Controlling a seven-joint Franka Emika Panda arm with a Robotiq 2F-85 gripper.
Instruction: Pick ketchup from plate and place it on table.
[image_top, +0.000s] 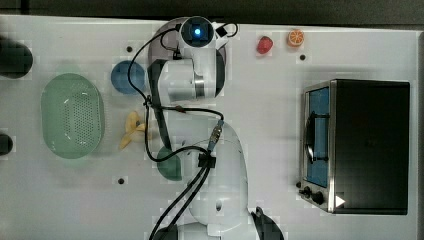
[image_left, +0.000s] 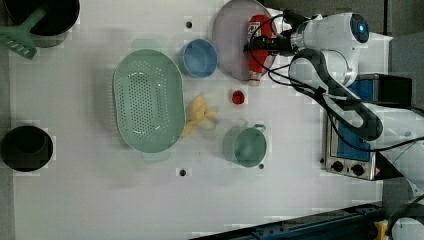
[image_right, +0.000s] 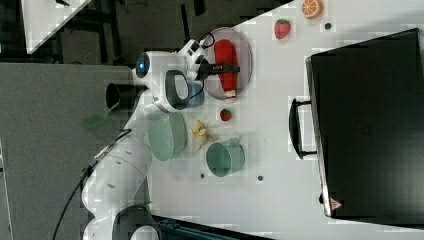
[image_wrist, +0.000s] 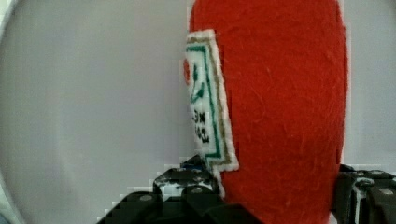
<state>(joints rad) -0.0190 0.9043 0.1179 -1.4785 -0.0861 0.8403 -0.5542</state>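
The ketchup (image_left: 260, 57), a red bottle with a white label, lies on its side on the pale mauve plate (image_left: 230, 45), its white cap poking past the rim toward the table (image_left: 100, 200). My gripper (image_left: 260, 46) straddles the bottle's middle from above and is shut on it; the black fingers (image_wrist: 187, 186) press against both sides of the ketchup (image_wrist: 280, 93), which still rests on the plate (image_wrist: 93, 116). The right view shows the gripper (image_right: 225, 68) across the ketchup (image_right: 226, 55) on the plate (image_right: 246, 55).
A blue bowl (image_left: 199, 57) sits beside the plate, with a small red ball (image_left: 238, 97), a banana piece (image_left: 199, 115), a green cup (image_left: 247, 146) and a green basket (image_left: 147, 100) nearby. The toaster oven (image_top: 360, 145), a strawberry (image_top: 264, 45) and an orange slice (image_top: 295, 37) lie on the top view's right.
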